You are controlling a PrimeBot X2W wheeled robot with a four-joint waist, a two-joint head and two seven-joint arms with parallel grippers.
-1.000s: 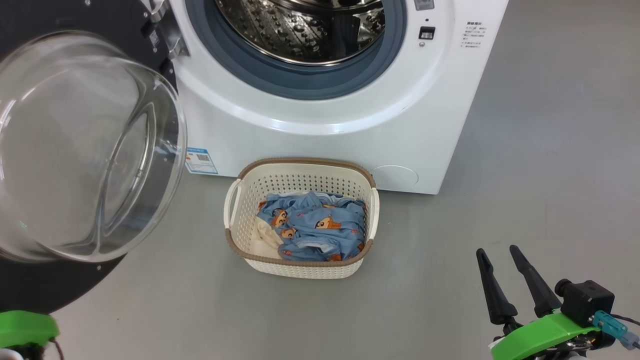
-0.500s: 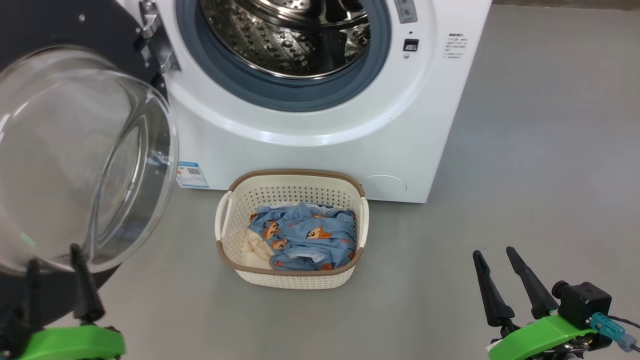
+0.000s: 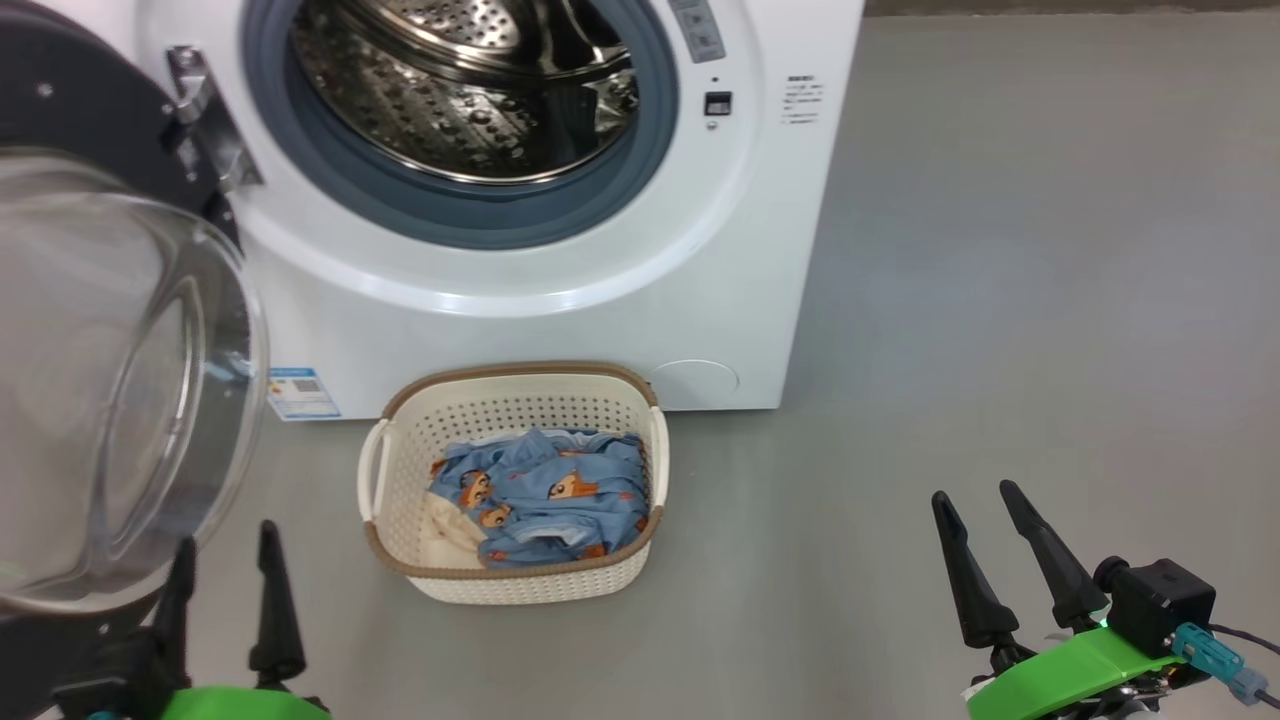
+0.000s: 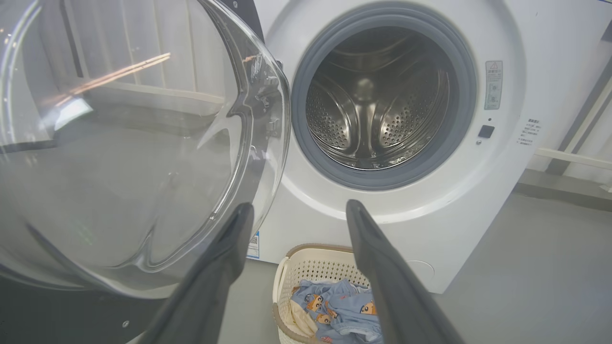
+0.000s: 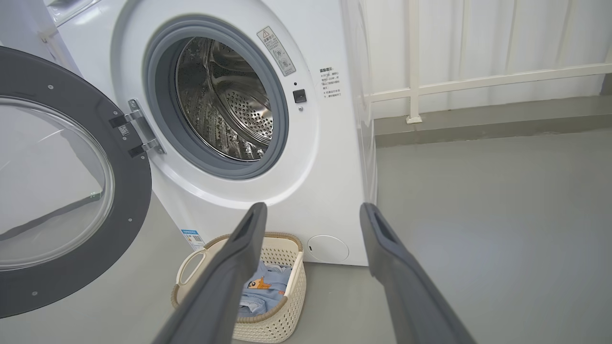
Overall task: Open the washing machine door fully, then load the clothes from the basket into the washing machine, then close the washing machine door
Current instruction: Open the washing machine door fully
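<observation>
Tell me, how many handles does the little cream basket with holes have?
2. One white loop handle sits on the left end of the cream-white perforated plastic basket, the other on its right end. Both show fully.

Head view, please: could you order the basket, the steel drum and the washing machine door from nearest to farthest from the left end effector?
From the left end effector:
1. washing machine door, close on its left.
2. basket, on the floor to its right.
3. steel drum, farthest, inside the washing machine behind the basket.
</observation>
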